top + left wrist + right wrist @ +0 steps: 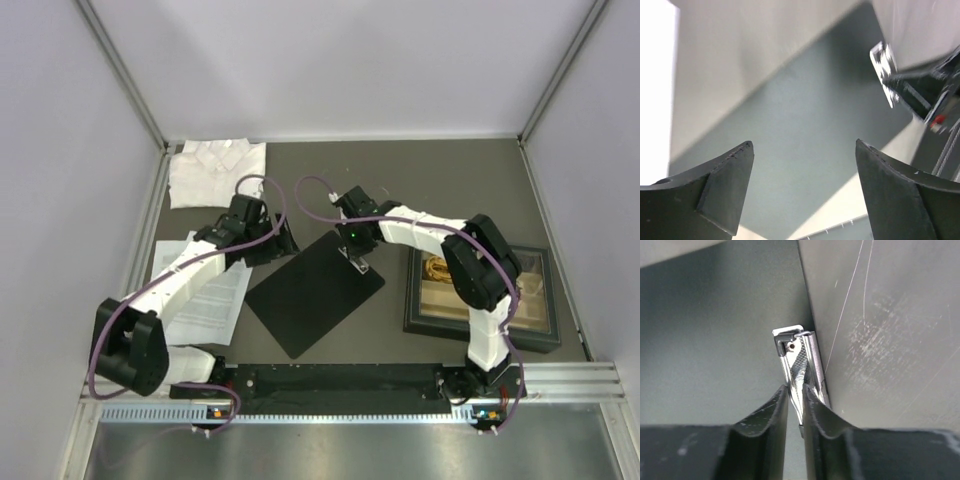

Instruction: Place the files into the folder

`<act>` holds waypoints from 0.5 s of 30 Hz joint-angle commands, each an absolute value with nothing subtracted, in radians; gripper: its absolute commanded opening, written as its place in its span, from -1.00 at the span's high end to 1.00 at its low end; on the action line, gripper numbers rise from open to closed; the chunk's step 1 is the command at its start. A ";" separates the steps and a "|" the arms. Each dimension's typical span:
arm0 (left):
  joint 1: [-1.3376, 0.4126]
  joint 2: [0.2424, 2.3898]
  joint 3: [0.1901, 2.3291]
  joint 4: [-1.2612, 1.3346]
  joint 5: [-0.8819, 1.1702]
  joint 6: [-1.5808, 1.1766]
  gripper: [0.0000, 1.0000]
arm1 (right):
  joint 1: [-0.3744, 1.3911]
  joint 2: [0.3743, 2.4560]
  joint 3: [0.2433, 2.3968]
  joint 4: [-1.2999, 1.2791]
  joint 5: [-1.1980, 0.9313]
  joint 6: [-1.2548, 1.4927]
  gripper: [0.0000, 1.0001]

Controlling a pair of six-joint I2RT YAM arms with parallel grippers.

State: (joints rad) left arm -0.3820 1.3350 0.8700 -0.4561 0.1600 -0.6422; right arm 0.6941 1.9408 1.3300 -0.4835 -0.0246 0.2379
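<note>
right tool: pinching the silver clip at the far right edge of the folder
left tool: spread wide, empty, just left of it
folder: flat, mid bench
files: left, under the left arm

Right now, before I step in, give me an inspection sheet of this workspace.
Surface: dark grey table.
Job's things: black folder lies flat mid-table, turned diagonally; files lie at the left, outside it.
Clutter: folded white shirt at the far left; tray of small items at the right.
Grippers: left gripper open, holding nothing; right gripper shut on the folder's clip.
Cables: purple cables loop along both arms.
Surroundings: pale walls, metal frame posts.
</note>
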 commanded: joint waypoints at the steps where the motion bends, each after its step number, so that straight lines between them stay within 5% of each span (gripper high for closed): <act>1: -0.348 1.292 0.968 -0.621 -0.074 -0.565 -0.76 | 0.710 1.980 1.387 -0.512 0.043 0.256 0.70; 5: -0.298 1.359 1.021 -0.658 -0.141 -0.502 -0.75 | 0.710 1.945 1.388 -0.509 0.017 0.274 0.69; 9: -0.240 1.468 1.068 -0.664 -0.161 -0.448 -0.67 | 0.710 1.890 1.443 -0.526 0.005 0.308 -0.18; 15: -0.198 1.579 1.121 -0.727 -0.193 -0.420 -0.57 | 0.710 1.806 1.436 -0.399 -0.168 0.448 -0.54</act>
State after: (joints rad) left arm -0.2253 1.5673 1.0702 -0.6594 -0.1268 -0.4564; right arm 0.7002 1.9099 1.3987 -0.5190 -0.0444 0.3359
